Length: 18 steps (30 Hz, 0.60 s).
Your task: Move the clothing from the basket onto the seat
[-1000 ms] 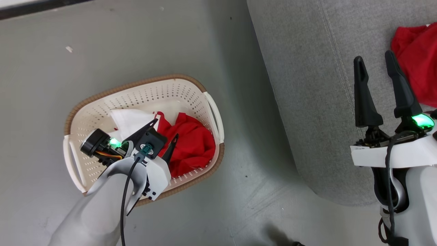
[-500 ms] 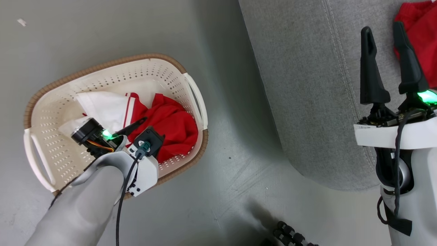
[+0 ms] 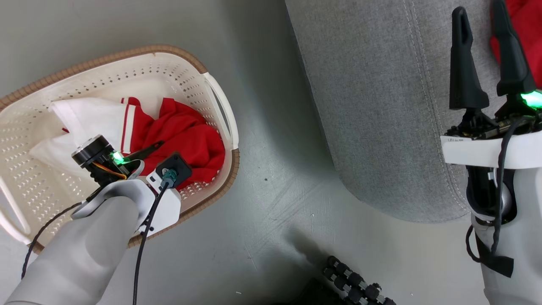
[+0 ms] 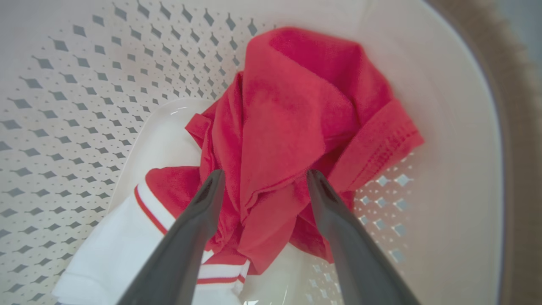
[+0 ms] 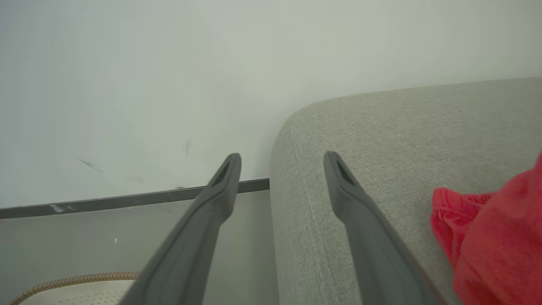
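Note:
The basket [image 3: 127, 54] stands on the floor, left of the seat [image 3: 372, 106]. Inside it lie a crumpled red garment [image 3: 186, 127] and a white piece with red stripes [image 3: 89, 118]. My left gripper [image 3: 169, 150] reaches down into the basket, open. In the left wrist view its fingers [image 4: 266, 176] stand on either side of a fold of the red garment [image 4: 296, 106], with the white piece [image 4: 118, 241] at lower left. My right gripper [image 3: 479, 8] hovers open and empty over the seat's left edge [image 5: 381, 127]. Another red garment [image 3: 525, 25] lies on the seat beside it.
Grey floor runs between the basket and the seat. A black ribbed part [image 3: 355, 284] shows at the bottom of the head view. In the right wrist view a pale wall with a dark baseboard [image 5: 127, 199] stands behind the seat, and the basket rim [image 5: 76, 279] shows at lower left.
The head camera has shifted, so the whole picture has slid. My left gripper has sunk lower into the basket, onto the red garment. The right gripper stays open over the seat.

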### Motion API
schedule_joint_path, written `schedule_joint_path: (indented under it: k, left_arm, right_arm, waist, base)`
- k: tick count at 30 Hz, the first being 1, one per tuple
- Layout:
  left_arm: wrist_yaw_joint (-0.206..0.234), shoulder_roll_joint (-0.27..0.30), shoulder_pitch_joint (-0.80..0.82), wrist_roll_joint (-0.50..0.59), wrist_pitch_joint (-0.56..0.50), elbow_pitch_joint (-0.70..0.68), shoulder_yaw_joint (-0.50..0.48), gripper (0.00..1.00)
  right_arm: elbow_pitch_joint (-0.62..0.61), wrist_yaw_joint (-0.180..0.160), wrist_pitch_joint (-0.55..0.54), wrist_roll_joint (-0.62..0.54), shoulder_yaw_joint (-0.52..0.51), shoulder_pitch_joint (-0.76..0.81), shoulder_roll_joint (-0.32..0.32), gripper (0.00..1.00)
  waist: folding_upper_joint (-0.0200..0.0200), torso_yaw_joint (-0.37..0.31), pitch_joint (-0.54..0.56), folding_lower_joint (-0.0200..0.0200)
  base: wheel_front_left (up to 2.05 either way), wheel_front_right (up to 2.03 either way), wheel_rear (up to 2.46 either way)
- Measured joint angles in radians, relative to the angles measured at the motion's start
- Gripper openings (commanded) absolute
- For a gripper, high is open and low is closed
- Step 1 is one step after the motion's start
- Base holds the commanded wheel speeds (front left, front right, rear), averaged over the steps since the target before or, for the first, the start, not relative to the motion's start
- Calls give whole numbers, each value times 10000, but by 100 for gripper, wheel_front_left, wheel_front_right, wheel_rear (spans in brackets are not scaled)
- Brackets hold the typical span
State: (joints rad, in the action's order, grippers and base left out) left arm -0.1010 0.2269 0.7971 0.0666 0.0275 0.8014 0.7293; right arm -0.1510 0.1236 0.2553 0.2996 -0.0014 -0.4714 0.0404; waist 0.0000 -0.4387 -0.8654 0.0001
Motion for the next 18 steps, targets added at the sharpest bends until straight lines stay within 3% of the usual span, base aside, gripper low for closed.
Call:
schedule_joint_path:
  k: [10,11,14,18]
  left_arm:
    - [-73,52,463,107,-2,548,130,100]
    - [-73,48,510,105,0,583,117,56]
    - [-73,31,635,67,52,596,52,0]
    - [-69,17,761,-81,336,604,-180,0]
  right_arm:
    - [4,0,0,180,21,-308,-2,100]
    - [8,0,0,180,19,-310,-2,100]
    - [40,0,0,253,23,-426,-2,100]
    - [82,0,0,368,169,-738,-4,100]
  waist:
    - [0,-247,-523,0]
    - [0,-263,-564,0]
    - [0,-304,-671,0]
    - [0,-367,-766,0]
  base:
    - [0,0,0]
    - [0,0,0]
    - [0,0,0]
    - [0,0,0]
